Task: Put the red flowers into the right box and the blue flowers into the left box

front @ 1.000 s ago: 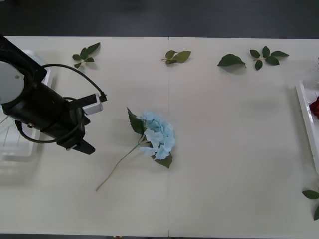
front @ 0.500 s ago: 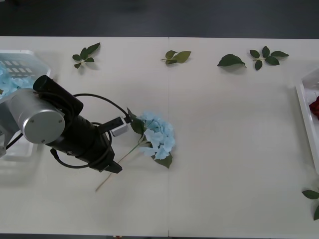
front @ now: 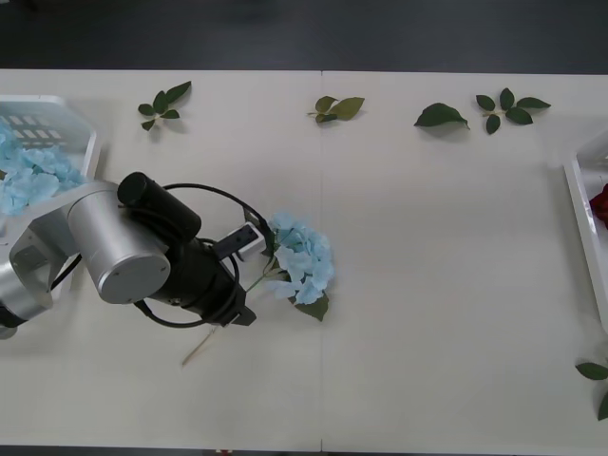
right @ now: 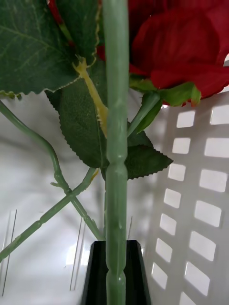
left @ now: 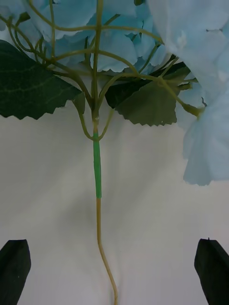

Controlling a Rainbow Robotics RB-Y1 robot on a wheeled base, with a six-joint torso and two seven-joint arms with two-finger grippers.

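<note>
The left end effector (left: 114, 271) is hovering wide open over the stem (left: 97, 171) of a blue hydrangea (front: 302, 266) lying mid-worktop (front: 437, 285), its black fingers (left: 14, 267) straddling the stem with nothing held. A good grasp probably means descending straight, keeping the stem centred, and closing below the leaves. The left box (front: 81, 128) is already holding blue blooms. The right end effector (right: 114, 281) is clamping a red rose stem (right: 116, 143) over the right box (front: 581, 214).
</note>
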